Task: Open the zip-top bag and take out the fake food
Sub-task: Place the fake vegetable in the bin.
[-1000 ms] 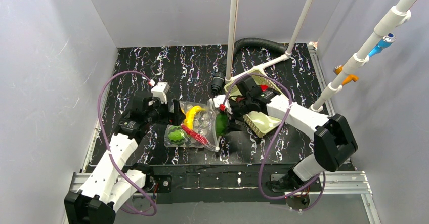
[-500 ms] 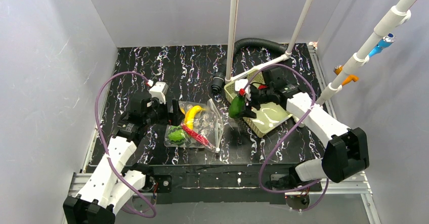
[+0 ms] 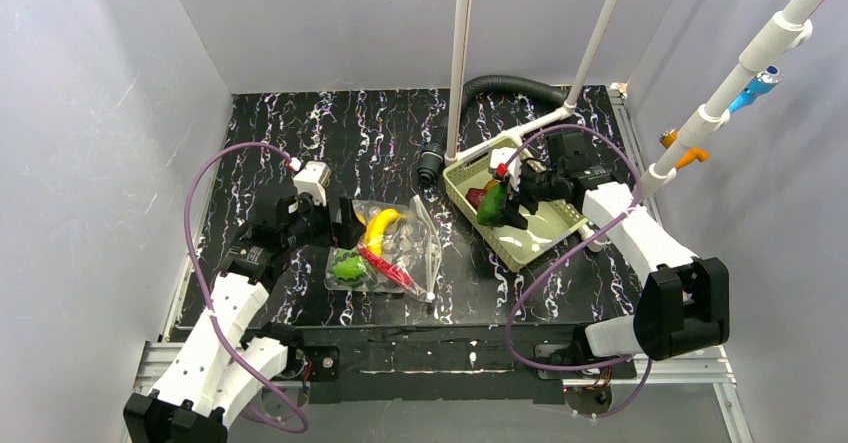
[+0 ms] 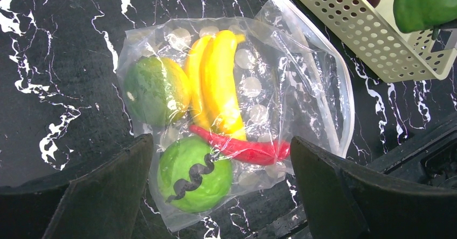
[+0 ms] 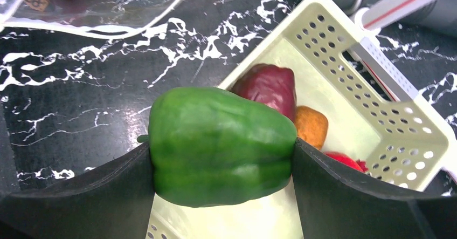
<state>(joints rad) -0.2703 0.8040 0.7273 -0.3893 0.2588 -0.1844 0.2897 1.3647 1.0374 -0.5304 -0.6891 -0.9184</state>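
Filling the gap between the right jaws, a glossy green plastic toy pepper (image 5: 221, 144) is held, pressed on both sides. Beneath and beyond those jaws a pale green perforated plastic basket (image 5: 345, 50) is seen. In it a dark red round toy fruit (image 5: 269, 85), a small orange piece (image 5: 311, 127) and a red piece (image 5: 345, 161) are gathered behind the pepper. The left jaws are spread wide and nothing is gripped by them. Below them, framed between their two tips, the clear white-dotted zip-top bag (image 4: 307, 82) is laid flat on the black marbled desk (image 4: 64, 50), its mouth turned toward the basket and seemingly open. Inside it a yellow toy banana (image 4: 221, 82), a red toy chili (image 4: 242, 150), a dull green round fruit (image 4: 156, 90) and a bright green round piece (image 4: 194, 174) are enclosed.
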